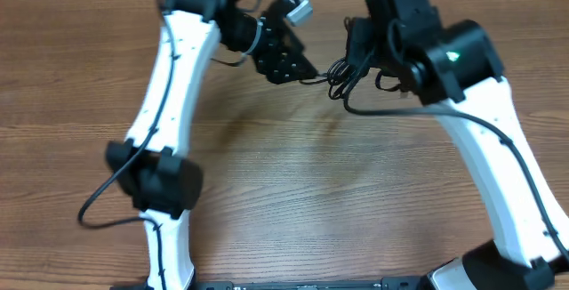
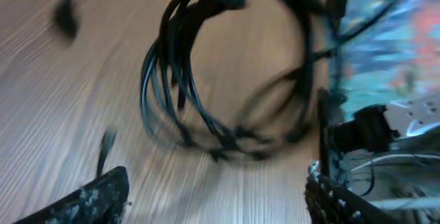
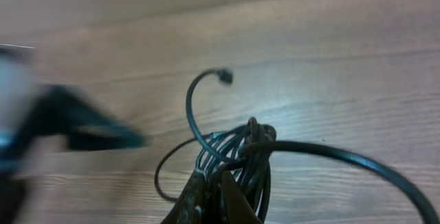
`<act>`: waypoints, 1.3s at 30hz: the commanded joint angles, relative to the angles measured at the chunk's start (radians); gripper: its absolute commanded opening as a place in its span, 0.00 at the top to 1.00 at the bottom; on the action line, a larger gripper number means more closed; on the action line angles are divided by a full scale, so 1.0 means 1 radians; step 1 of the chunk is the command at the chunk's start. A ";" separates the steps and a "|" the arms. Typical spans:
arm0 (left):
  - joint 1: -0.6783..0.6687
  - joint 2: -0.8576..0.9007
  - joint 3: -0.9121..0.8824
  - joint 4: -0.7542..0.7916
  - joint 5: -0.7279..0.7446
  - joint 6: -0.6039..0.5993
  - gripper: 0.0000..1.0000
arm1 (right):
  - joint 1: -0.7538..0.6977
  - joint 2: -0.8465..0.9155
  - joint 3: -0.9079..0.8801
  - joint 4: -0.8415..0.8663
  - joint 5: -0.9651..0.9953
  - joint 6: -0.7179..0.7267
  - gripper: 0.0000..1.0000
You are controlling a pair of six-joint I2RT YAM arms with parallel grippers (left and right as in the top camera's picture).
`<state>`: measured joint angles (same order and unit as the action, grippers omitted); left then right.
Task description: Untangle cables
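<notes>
- Overhead: the cables (image 1: 338,76) hang as a small dark tangle from the right fingers, above the wooden counter (image 1: 293,192), close to the middle of its far edge.
- The left fingers (image 1: 300,69) reach in from the left and end just beside the tangle. The right fingers (image 1: 357,52) hold it from the right.
- Left wrist: the left fingers (image 2: 213,200) are spread wide, one tip at each lower corner of the view, with nothing between them.
- The cables (image 2: 227,80) form a loose coil of several thin black strands just ahead of the tips, and one plug end (image 2: 65,18) sticks out toward the upper left. The view is blurred.
- Right wrist: the right fingers (image 3: 214,198) are pressed together and appear to pinch the near side of the cables (image 3: 237,148), though blur hides the exact contact.
- One strand arcs up out of the coil to a small plug (image 3: 224,77), and another sweeps off toward the lower right.
- The dark blur at the left is probably the left fingers (image 3: 103,131).
</notes>
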<state>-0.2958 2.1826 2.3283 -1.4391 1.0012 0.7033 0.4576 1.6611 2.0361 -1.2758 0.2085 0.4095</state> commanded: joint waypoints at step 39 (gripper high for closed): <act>-0.137 0.079 -0.003 0.115 0.494 0.119 0.96 | -0.022 -0.082 0.047 -0.064 0.019 -0.018 0.96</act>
<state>-0.4259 2.2539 2.3268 -1.3094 1.4883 0.7837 0.4503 1.5887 2.0594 -1.3476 0.2108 0.3985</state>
